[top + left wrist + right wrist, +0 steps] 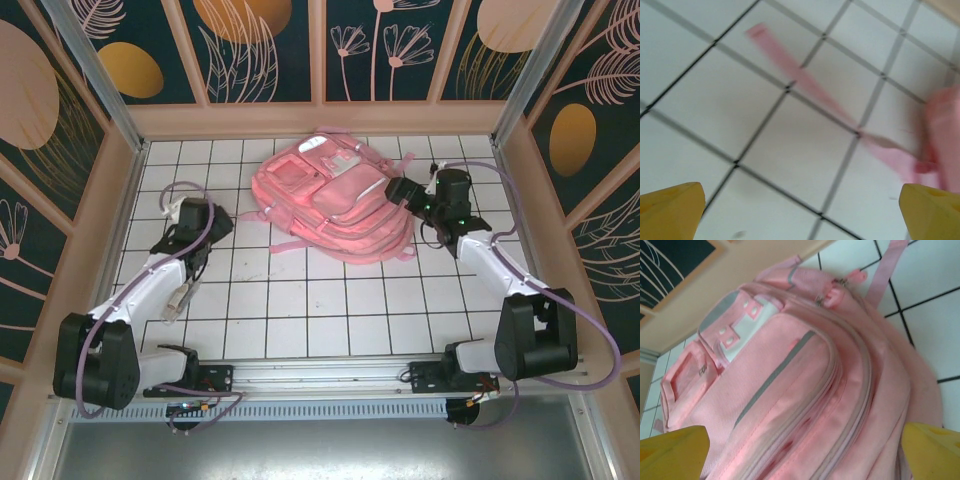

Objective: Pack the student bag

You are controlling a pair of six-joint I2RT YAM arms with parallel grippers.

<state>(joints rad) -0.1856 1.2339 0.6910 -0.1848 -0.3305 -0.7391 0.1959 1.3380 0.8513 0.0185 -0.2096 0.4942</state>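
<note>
**A:** Start on the left. How do the jaws of the left gripper stand?

**B:** Wide apart, with only bare table tiles between them. A loose pink strap slants across ahead of the tips, towards the right-hand finger. The edge of the student bag lies just beyond that finger.

**A:** Any risk there?

**B:** I'd say snagging. If that gripper sweeps sideways, a finger could hook the strap and drag the whole bag, because soft fabric slides easily on smooth tile.

**A:** And the bag itself?

**B:** From above, the student bag lies flat at the far middle of the table, front pockets up, just to the right of the left gripper and right against the right gripper.

**A:** And the right one's jaws?

**B:** The right gripper is also spread wide, hovering close over the bag's front. The grey strip runs ahead between the fingers, and the zip pulls sit further ahead.

**A:** What could go wrong?

**B:** Closing here would probably pinch a fold of padded fabric rather than a pull. That lifts or crumples the pocket without opening anything, and the bag may shift.
</note>
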